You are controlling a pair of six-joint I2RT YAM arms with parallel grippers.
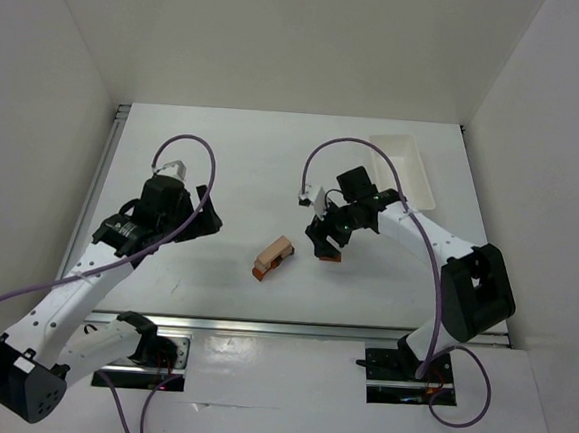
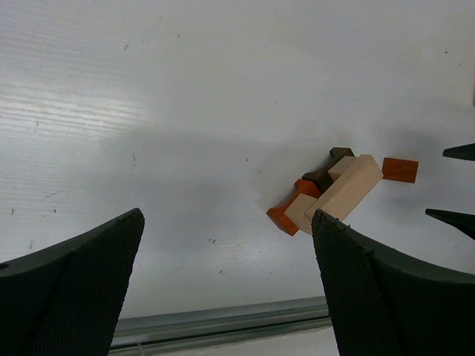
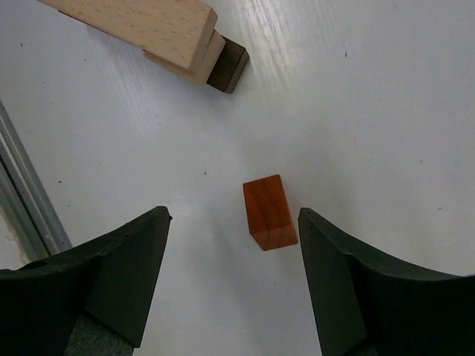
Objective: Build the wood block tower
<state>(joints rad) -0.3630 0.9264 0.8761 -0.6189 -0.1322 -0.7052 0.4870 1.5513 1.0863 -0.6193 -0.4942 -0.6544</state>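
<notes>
The wood block tower [image 1: 273, 258] is a small pile on the table's middle: a pale tan bar [image 2: 346, 190] lies across orange-red [image 2: 283, 218] and dark brown pieces [image 2: 323, 176]. A separate small orange-red block [image 3: 269, 211] lies flat on the table just right of the pile. My right gripper [image 3: 231, 215] hangs open over that block, which sits between the fingers, nearer the right one and touching neither. My left gripper [image 2: 228, 215] is open and holds nothing, left of the pile [image 1: 208, 226].
A white plastic tray [image 1: 405, 170] stands at the back right, behind the right arm. A metal rail [image 1: 291, 329] runs along the table's near edge. White walls enclose the table on three sides.
</notes>
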